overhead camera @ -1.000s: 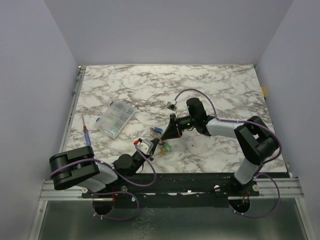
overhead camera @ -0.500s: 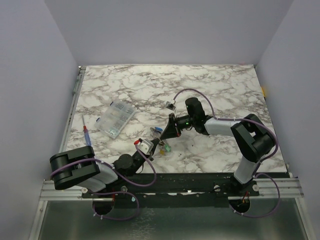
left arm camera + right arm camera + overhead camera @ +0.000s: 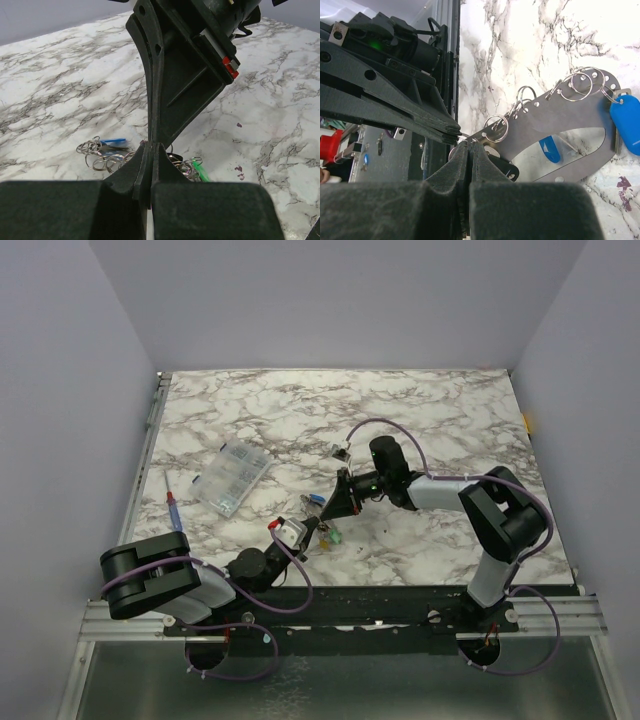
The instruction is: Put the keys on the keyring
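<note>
On the marble surface (image 3: 450, 420), near its front edge, the left end effector (image 3: 149, 152) and right end effector (image 3: 470, 150) meet tip to tip, each pressed together, just over the grey keyring (image 3: 530, 125). The keys (image 3: 625, 125) lie at its rim.

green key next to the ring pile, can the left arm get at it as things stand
Probably yes, but not at once: the green key lies in the open just right of the left gripper. That gripper is shut, tip to tip with the right gripper, so it must open first.
</note>
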Robot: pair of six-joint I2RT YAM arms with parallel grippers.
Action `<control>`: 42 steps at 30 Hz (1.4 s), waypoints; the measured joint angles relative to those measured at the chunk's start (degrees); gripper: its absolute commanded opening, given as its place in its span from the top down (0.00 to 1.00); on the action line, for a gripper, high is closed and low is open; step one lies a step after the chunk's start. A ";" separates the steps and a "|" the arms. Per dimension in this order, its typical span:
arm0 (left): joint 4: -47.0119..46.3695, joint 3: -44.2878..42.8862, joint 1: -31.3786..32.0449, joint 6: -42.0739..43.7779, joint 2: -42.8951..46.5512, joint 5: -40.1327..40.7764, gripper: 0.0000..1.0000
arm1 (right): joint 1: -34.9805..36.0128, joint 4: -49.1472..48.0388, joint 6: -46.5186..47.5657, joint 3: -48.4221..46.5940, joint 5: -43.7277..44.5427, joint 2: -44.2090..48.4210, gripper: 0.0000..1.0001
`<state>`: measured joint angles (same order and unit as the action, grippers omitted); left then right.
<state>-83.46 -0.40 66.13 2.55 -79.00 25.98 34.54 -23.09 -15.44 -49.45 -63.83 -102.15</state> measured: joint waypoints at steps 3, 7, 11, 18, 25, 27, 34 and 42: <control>-0.02 0.00 0.00 0.00 -0.09 0.00 1.00 | 0.00 0.00 0.00 -0.02 0.02 -0.35 0.99; -0.07 0.00 0.00 0.00 -0.09 0.00 1.00 | 0.00 0.04 -0.02 -0.35 0.02 -0.50 0.99; -0.09 0.00 0.00 0.00 -0.22 0.00 1.00 | 0.00 0.07 0.00 -0.94 0.02 -0.61 0.99; -0.11 0.00 0.00 0.00 -0.31 0.00 1.00 | 0.00 0.87 0.28 -1.25 0.04 -0.61 0.99; -0.44 0.00 0.00 0.00 -0.55 -0.02 1.00 | 0.00 1.90 0.50 -1.73 0.07 -1.25 0.92; -0.50 0.00 0.00 0.00 -0.74 -0.02 1.00 | 0.00 2.21 0.48 -1.73 0.04 -1.42 0.88; -0.72 0.00 0.02 0.00 -1.31 -0.02 1.00 | 0.00 2.75 0.52 -1.86 0.07 -1.46 0.75; -1.25 0.00 0.00 0.00 -1.33 -0.02 1.00 | -0.04 3.04 0.50 -1.92 0.09 -1.46 0.64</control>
<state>-84.71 -0.40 66.13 2.55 -80.34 25.96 34.50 -20.05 -14.94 -51.37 -63.75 -103.61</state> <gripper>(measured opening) 0.018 0.304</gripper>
